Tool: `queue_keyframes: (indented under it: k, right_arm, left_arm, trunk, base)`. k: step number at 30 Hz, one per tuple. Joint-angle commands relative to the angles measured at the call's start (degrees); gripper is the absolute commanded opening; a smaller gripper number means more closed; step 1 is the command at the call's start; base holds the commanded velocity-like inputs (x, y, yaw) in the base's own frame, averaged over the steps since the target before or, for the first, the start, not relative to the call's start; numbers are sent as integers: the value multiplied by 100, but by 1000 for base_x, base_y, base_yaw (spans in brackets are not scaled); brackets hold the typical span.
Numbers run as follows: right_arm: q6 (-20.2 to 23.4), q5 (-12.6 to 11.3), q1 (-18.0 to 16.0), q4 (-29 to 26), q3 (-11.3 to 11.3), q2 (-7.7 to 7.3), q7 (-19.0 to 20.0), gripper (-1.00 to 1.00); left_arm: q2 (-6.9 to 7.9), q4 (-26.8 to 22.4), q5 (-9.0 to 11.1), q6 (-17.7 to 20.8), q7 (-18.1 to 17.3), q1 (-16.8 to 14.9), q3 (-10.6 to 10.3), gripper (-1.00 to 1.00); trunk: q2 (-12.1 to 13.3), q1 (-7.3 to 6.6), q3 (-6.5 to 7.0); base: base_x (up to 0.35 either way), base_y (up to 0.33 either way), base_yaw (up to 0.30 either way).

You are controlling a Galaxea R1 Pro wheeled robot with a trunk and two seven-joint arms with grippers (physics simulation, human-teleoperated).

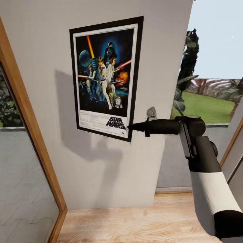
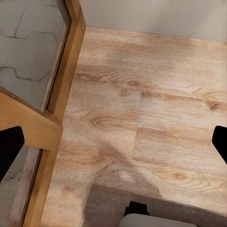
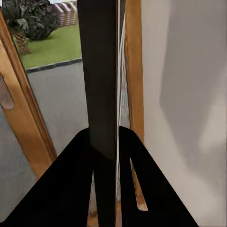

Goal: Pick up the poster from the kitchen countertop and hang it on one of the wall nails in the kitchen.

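Note:
The Star Wars poster (image 1: 104, 77), black-framed with a white border, stands upright and slightly tilted, held in the air in front of the light grey wall (image 1: 40, 40). My right gripper (image 1: 130, 127) reaches in from the right and is shut on the poster's lower right corner. In the right wrist view the poster (image 3: 99, 71) shows edge-on as a dark strip pinched between the black fingers of the right gripper (image 3: 106, 131). The wall nail is hidden. My left gripper (image 2: 113, 142) points down at the wooden floor (image 2: 142, 104), open and holding nothing. The kitchen countertop is out of view.
A wooden door frame with glass (image 1: 30, 135) runs down the wall's left side. To the right of the wall an opening looks onto a garden lawn (image 1: 209, 104), with another wooden frame (image 1: 233, 141) at the far right. Light wood floor (image 1: 135, 222) lies below.

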Motion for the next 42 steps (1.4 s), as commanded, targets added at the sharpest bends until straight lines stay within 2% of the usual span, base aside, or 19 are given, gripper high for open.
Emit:
queue_keyframes:
  k: [1,5,16,20,42]
  right_arm:
    - [98,-6,-343,344,0,-14,546,-100]
    - [99,-12,-554,642,1,-14,833,-100]
    - [91,-17,-609,777,10,-28,950,-100]
    - [86,-15,-684,792,13,-45,1145,-100]
    - [-41,44,-795,747,37,-59,1198,-100]
  left_arm:
    - [-2,-3,16,-20,-11,2,5,100]
    - [-1,-4,16,-22,-11,2,5,100]
    - [-3,2,12,-22,-11,2,5,100]
    - [-8,2,9,-23,-11,2,5,100]
    - [-10,-3,8,-23,-12,2,5,100]
  trunk:
    - [-5,3,-4]
    - [-5,3,-4]
    - [-5,3,-4]
    - [-5,3,-4]
    - [-5,3,-4]
  base:
    - [0,0,0]
    - [0,0,0]
    - [0,0,0]
    - [0,0,0]
    - [0,0,0]
